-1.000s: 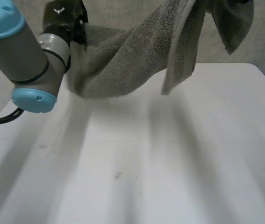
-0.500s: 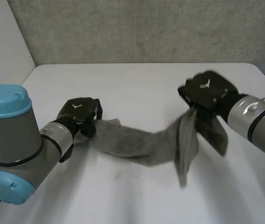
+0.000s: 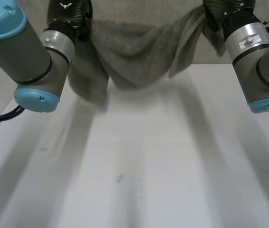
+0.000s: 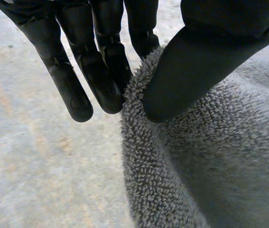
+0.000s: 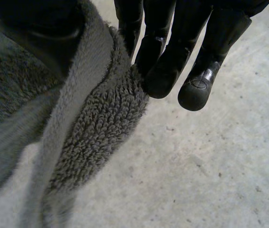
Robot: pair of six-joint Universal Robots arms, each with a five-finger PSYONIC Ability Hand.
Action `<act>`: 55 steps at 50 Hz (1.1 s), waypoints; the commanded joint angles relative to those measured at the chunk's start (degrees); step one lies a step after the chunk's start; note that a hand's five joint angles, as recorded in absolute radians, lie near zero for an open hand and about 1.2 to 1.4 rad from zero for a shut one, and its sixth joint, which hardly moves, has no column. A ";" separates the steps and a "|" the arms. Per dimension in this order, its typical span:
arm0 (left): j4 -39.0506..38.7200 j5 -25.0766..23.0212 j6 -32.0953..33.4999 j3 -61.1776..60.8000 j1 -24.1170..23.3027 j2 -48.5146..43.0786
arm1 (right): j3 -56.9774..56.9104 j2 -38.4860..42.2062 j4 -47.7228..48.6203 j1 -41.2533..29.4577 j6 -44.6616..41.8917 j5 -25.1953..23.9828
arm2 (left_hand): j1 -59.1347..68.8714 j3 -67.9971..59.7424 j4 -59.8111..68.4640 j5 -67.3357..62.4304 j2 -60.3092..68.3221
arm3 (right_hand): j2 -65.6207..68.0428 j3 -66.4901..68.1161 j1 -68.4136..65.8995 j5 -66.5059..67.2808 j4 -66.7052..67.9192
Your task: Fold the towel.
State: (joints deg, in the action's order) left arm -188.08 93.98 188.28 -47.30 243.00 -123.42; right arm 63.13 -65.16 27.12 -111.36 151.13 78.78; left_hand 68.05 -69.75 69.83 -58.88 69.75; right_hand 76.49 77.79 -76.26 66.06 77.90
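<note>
The white tabletop (image 3: 139,171) stretches out below us. The grey towel (image 3: 134,54) hangs above its far side, strung between our two hands. Its middle sags in a loose swag and its lower folds dangle well clear of the surface. We judge that we hold the towel up like this so its own weight pulls it open and shows us its edges before we lay it flat. No fold is made yet, so the task is at an early stage.

Our left arm (image 3: 25,52) and right arm (image 3: 257,61) are raised at either side, well apart, which spreads the cloth between them. The left hand (image 3: 68,9) has one upper end of the towel and the right hand (image 3: 224,7) has the other.

In the left wrist view the fingers (image 4: 77,71) are straight and close together. The thumb (image 4: 205,61) presses the towel's looped edge (image 4: 139,123) against them in a pinch. In the right wrist view the fingers (image 5: 172,52) are likewise straight and side by side. The towel's thick hem (image 5: 96,118) is nipped between the nearest finger and the thumb (image 5: 34,28), with cloth draped around that thumb.
</note>
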 commanded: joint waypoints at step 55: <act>8.51 0.25 -1.07 -34.37 -0.34 14.71 | 13.17 -5.32 -33.62 10.37 9.51 -16.21 | -51.11 52.81 -52.89 51.94 -52.80 | -66.49 -67.79 66.26 -66.06 -67.90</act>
State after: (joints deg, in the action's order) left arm -181.65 95.68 187.30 -89.06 238.48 -106.74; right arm 78.88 -69.96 -5.63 -101.70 148.58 61.61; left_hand 15.88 -15.61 15.83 -5.31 15.62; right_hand 14.81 14.17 -13.53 3.60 14.94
